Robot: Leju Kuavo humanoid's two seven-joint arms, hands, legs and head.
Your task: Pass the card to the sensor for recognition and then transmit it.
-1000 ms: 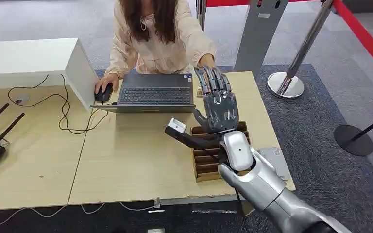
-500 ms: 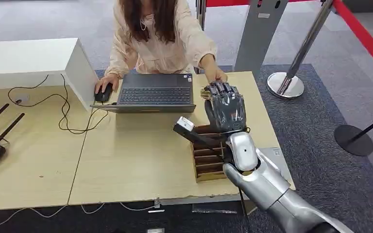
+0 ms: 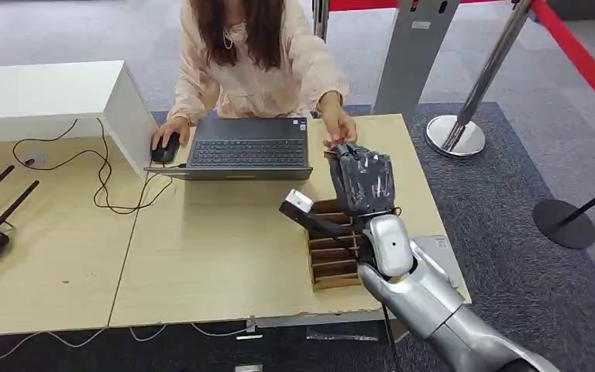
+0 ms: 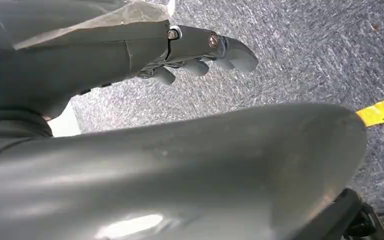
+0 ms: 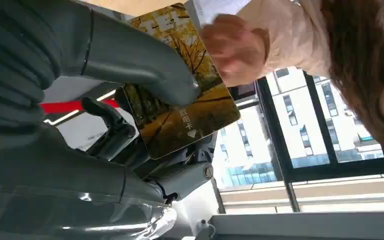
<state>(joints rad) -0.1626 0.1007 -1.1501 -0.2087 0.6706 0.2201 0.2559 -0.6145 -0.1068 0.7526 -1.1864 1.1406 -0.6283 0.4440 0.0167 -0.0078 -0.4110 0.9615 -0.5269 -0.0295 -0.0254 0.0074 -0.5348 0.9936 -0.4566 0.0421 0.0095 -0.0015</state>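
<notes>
Card [image 5: 182, 100] retention is provided by the right robot hand [image 3: 362, 180]: in the right wrist view the thick grey thumb [image 5: 145, 70] is pressed across the printed yellow face and the darker fingers [image 5: 115, 127] are closed behind it, so that most of the card is left projecting beyond the grip. This exposed portion is judged to be kept free for presentation and hand-over. In the head view the right robot hand is raised above the far right part of the table [image 3: 201, 256], beyond the slotted wooden card holder [image 3: 333, 248] and just right of the laptop [image 3: 246, 147]. A person's hand [image 3: 339, 128] is extended towards the robot hand and, in the right wrist view, is placed at the card's far edge; whether it is touching cannot be told. The hand-over step is therefore judged to be under way. No sensor can be identified with certainty. The left robot hand [image 4: 200, 52] is hung beside the body above the carpet [image 4: 300, 55], with fingers extended and nothing held. The person's other hand is rested on a mouse [image 3: 164, 147]
</notes>
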